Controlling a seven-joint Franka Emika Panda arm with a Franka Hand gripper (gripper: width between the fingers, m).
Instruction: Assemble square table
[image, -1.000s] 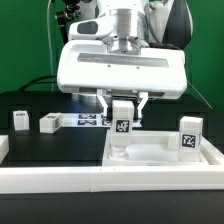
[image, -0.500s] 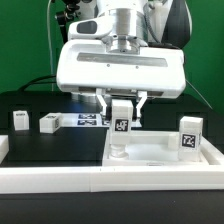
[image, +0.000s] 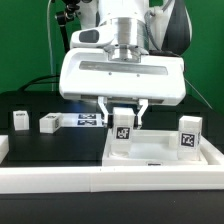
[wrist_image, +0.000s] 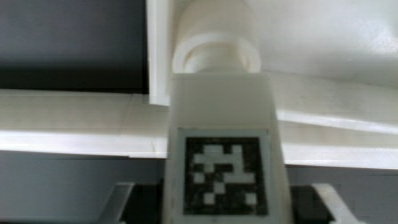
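My gripper (image: 122, 116) is shut on a white table leg (image: 122, 130), which stands upright with its tag facing the camera and its lower end on the near left corner of the square tabletop (image: 165, 152). In the wrist view the leg (wrist_image: 222, 120) fills the middle between both fingers (wrist_image: 121, 200), with the gripper (wrist_image: 222, 203) closed on its tagged end and the tabletop rim (wrist_image: 71, 125) beyond. A second leg (image: 189, 135) stands upright on the tabletop's right corner. Two loose legs (image: 20, 120) (image: 48, 123) lie on the black surface at the exterior view's left.
The marker board (image: 86, 121) lies flat behind the gripper. A long white rail (image: 90, 180) borders the front of the black surface. The arm's wide white hand body (image: 122, 75) hangs over the tabletop and hides what is behind it.
The hand has moved down slightly with the leg in it, so the leg's tag now sits a little lower. Everything else is where it was.
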